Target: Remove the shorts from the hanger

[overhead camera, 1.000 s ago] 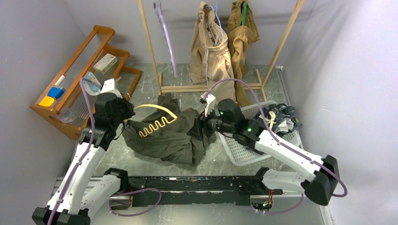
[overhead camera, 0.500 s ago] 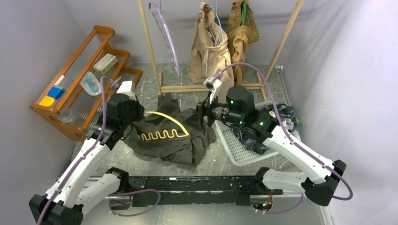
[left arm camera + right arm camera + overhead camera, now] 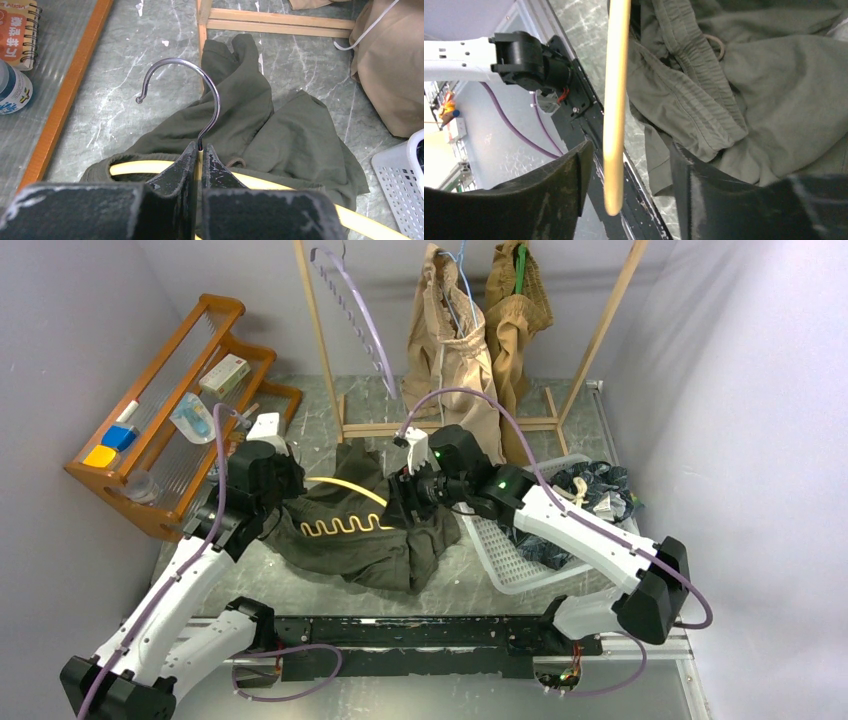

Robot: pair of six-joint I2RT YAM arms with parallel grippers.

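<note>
Hanger [image 3: 345,526] on shorts [image 3: 370,555], basket [image 3: 500,562] right, rack [image 3: 400,428] behind

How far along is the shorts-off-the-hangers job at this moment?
Done: the navy shorts lie in the basket. In hand: the olive shorts lie on the table with the yellow hanger; the left claw is shut on its neck, the open right claw straddles one arm. Left: the beige shorts and tan shorts hang on the rack.

A robotics lab cell: plain pale-violet walls [image 3: 80,320] box in a grey marbled table [image 3: 125,60] with white robot arms [image 3: 180,585] bolted to a black metal rail [image 3: 400,632].
</note>
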